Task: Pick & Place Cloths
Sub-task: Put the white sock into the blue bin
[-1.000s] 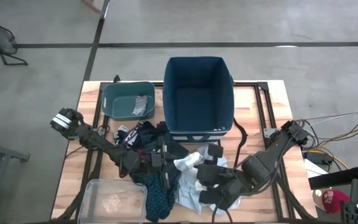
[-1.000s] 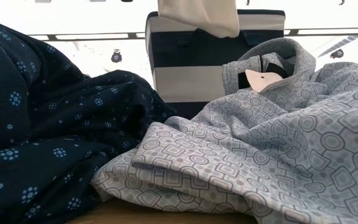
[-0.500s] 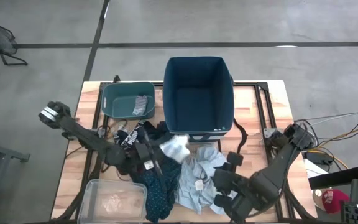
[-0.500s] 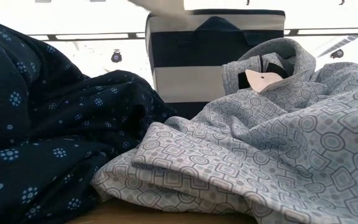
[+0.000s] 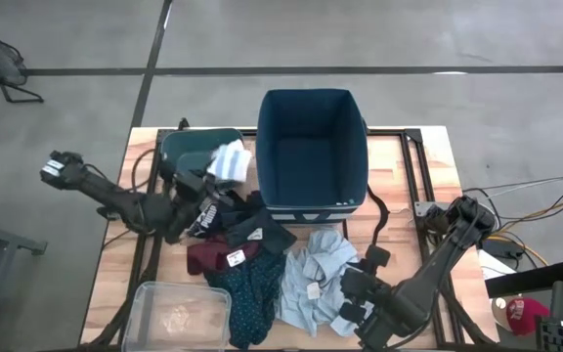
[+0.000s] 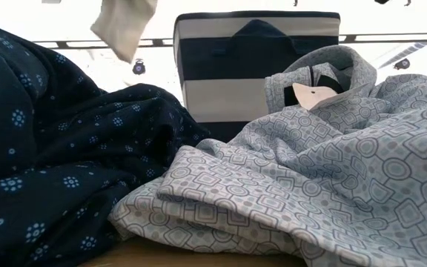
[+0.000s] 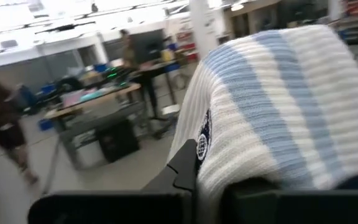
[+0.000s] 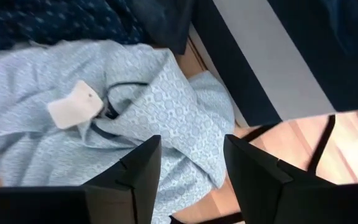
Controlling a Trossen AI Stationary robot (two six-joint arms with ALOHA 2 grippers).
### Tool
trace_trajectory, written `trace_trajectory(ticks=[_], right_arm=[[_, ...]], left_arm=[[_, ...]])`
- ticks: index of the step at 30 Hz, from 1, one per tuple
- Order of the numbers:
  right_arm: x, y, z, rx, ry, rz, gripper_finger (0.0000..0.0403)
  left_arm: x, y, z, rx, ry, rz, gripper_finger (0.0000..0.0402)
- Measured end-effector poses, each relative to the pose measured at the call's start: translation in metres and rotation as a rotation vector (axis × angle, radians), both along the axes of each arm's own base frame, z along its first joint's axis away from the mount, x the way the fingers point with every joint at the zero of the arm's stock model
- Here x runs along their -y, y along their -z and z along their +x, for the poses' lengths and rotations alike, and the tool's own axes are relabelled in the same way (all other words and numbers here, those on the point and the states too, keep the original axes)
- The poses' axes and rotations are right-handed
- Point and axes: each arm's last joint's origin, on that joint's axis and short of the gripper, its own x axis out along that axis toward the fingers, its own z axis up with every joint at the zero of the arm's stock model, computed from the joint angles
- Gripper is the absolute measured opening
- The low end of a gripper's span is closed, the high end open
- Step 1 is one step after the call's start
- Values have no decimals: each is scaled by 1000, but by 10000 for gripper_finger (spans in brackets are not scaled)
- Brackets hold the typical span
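My left gripper (image 5: 206, 178) is shut on a white knit cloth with pale blue stripes (image 5: 229, 161), held over the right part of the teal bin (image 5: 176, 147). In the low view this cloth (image 6: 124, 26) hangs in the air. My right gripper (image 5: 360, 293) is open above the pale blue-grey patterned cloth (image 5: 316, 274), whose paper tag (image 8: 73, 106) shows in the right wrist view. A navy patterned cloth (image 5: 252, 298), a maroon cloth (image 5: 208, 256) and a black cloth with a white logo (image 5: 203, 217) lie heaped on the table. My left gripper pinches the white striped cloth in a bunch of fabric (image 7: 229, 163), which drapes over the fingers (image 7: 184, 167) and hides the place of contact. The fingers come from the table's left. The cloth is lifted clear and hangs slack.
A tall navy bin (image 5: 311, 147) with a striped side (image 6: 258, 67) stands at the far middle. A clear plastic bin (image 5: 179, 313) sits at the near left edge. Black frame rails and cables run along the wooden table (image 5: 418, 166). A person shows far off in the left wrist view.
My left gripper has carried the white cloth up from above the heap toward the table's far left, to over the teal bin. My right gripper has drawn back toward the near edge, away from the heap's middle. The other cloths have stayed put.
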Motion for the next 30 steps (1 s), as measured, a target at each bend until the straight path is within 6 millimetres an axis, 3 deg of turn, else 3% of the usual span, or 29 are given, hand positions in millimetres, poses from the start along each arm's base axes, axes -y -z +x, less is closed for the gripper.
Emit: trace_trajectory(ticks=[8, 16, 21, 25, 30], right_arm=[[0, 12, 0, 6, 5, 10, 138], [-3, 14, 3, 27, -3, 38, 110], [-5, 15, 4, 43, -7, 45, 96], [-5, 15, 4, 48, -7, 50, 84], [-6, 16, 6, 54, -19, 56, 71]], left_arm=[[-45, 18, 3, -29, -187, 13, 26], [-67, 43, 3, -164, -285, 46, 17], [-83, 61, 1, -156, -283, 34, 25], [-99, 75, -2, -147, -239, -23, 22], [-127, 92, -14, -146, -196, -228, 17]])
